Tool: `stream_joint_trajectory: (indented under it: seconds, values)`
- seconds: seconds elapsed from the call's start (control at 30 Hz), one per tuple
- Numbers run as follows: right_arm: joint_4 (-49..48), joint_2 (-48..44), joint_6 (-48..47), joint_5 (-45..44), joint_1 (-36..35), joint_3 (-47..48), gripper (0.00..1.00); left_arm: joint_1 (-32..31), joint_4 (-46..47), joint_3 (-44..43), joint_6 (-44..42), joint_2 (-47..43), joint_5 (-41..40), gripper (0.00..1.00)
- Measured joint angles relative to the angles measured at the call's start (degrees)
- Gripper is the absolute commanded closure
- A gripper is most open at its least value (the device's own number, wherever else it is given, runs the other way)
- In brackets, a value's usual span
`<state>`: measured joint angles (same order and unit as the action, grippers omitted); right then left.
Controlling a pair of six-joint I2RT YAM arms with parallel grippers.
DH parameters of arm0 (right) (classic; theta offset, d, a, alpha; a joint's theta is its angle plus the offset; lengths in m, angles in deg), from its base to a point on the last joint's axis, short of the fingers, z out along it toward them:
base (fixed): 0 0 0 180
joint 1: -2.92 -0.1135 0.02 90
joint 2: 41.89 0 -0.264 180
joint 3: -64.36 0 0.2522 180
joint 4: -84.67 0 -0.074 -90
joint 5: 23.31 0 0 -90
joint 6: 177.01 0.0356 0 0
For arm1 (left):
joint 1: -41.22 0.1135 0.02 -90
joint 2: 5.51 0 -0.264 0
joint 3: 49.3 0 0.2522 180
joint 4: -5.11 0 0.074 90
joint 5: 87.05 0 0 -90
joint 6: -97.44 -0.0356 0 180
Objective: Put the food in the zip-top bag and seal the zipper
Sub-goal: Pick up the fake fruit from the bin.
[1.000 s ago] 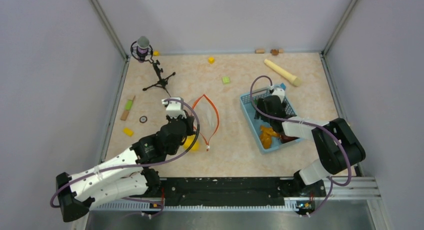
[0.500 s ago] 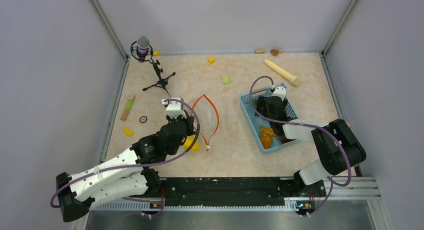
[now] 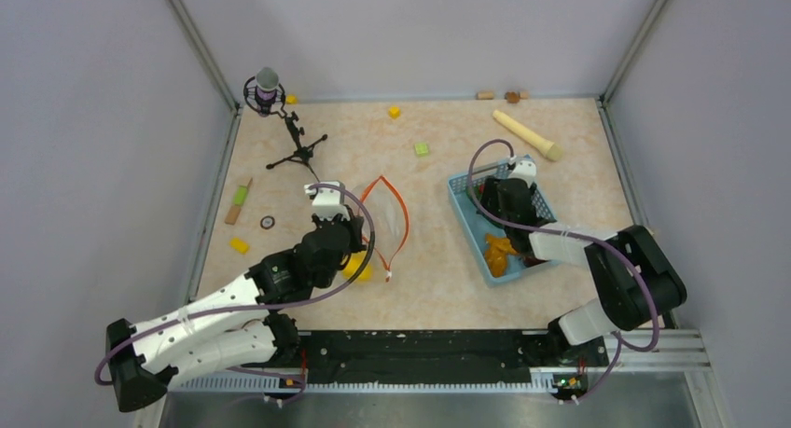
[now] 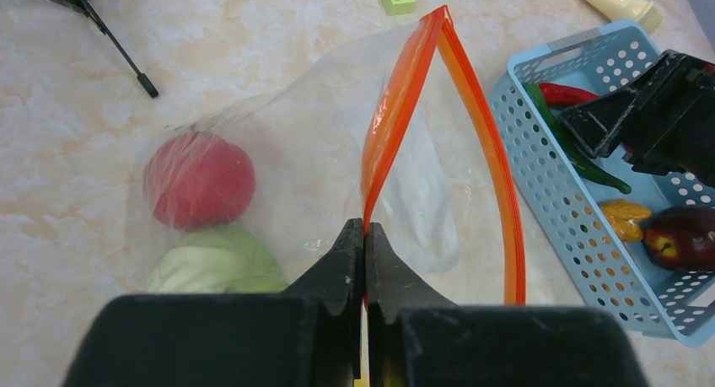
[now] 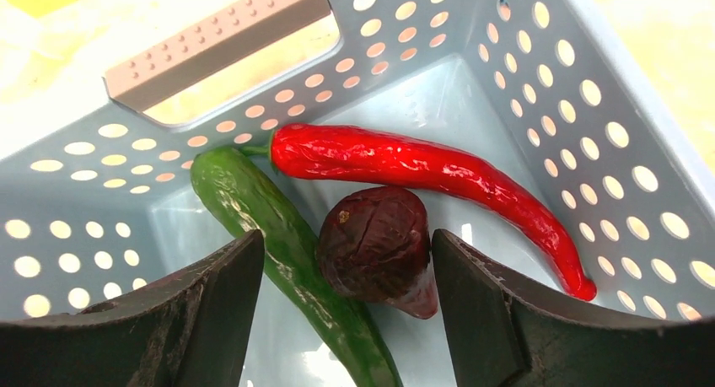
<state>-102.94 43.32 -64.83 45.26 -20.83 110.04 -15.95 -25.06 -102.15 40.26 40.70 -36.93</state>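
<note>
Task state, read left to right. The left gripper (image 4: pixel 364 232) has its jaws pressed together on one strip of the zipper (image 4: pixel 403 100), propping open the mouth of the zip-top bag (image 4: pixel 320 151), which lies left of the table's centre. Inside the bag, a red tomato (image 4: pixel 199 180) and a green piece (image 4: pixel 217 269) touch each other. A yellow lemon (image 3: pixel 357 268) sits by the left wrist; whether it is bagged cannot be told.

In the blue basket (image 5: pixel 548 50) to the right lie a green pepper (image 5: pixel 270 227), a dark red piece (image 5: pixel 375 248), a red chili (image 5: pixel 422 168) and an orange piece (image 3: pixel 499 253). The right gripper (image 5: pixel 346 260) hangs there, jaws spread either side of the dark red piece and not closed on it. By this judgement the filling is partly done, and the zipper is unsealed.

Surroundings: a microphone tripod (image 3: pixel 297 150), a green cube (image 3: pixel 422 149) and a beige stick (image 3: pixel 527 134), all well apart from the bag. The green pepper, lying against the dark red piece and under one finger, may get caught in the grasp.
</note>
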Motion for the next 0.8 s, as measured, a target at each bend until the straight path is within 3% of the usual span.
stream_joint_trajectory:
  seconds: [0.37, 0.7, 0.8]
  values:
    - [0.2, -3.6, 2.0, 0.3, 2.3, -1.3, 0.33, 0.0, 0.4, 0.0, 0.0, 1.0, 0.2, 1.00]
    - [0.5, 0.6, 3.0, 2.0, 4.1, -1.0, 0.39, 0.0, 0.9, 0.0, 0.0, 1.4, 0.5, 1.00]
    - [0.6, 2.4, 3.0, 2.3, 4.1, -1.0, 0.50, 0.0, 0.9, 0.0, 0.0, 1.6, 0.4, 1.00]
